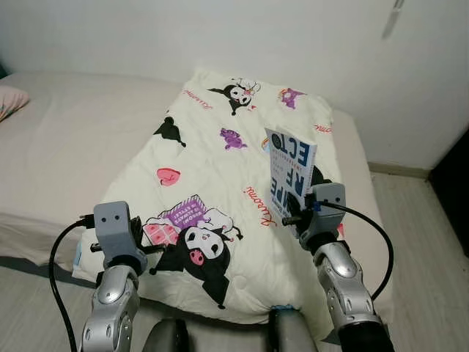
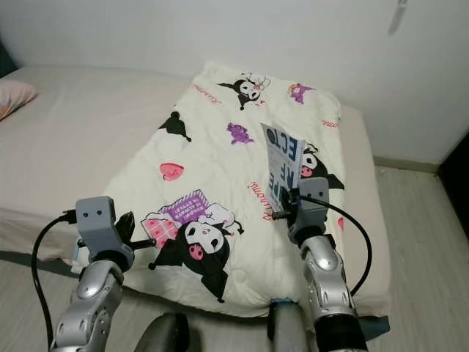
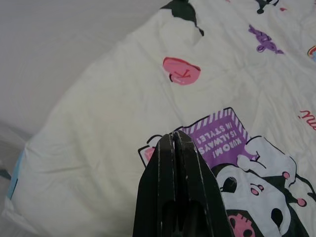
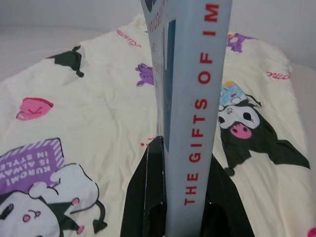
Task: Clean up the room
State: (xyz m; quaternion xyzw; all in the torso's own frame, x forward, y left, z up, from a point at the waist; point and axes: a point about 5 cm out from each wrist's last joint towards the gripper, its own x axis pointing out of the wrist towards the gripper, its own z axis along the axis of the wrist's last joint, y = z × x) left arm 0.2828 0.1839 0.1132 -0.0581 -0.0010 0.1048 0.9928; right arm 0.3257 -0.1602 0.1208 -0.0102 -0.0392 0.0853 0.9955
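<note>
A whitish book (image 1: 292, 171) with dark blue and red lettering stands upright above the cream cartoon-print blanket (image 1: 220, 169) on the bed. My right gripper (image 1: 303, 207) is shut on its lower edge; in the right wrist view the book's spine (image 4: 197, 113) with red lettering rises between the black fingers (image 4: 148, 197). My left gripper (image 1: 163, 249) hovers over the blanket's near left part, above the purple book print (image 3: 219, 131). Its fingers (image 3: 177, 187) are pressed together with nothing between them.
The bed (image 1: 80, 125) with a light sheet runs to the left, with a pink pillow (image 1: 11, 99) at its far left. White wall (image 1: 308, 44) stands behind. Pale wood floor (image 1: 418, 227) lies to the right, a dark piece of furniture (image 1: 458, 183) at the right edge.
</note>
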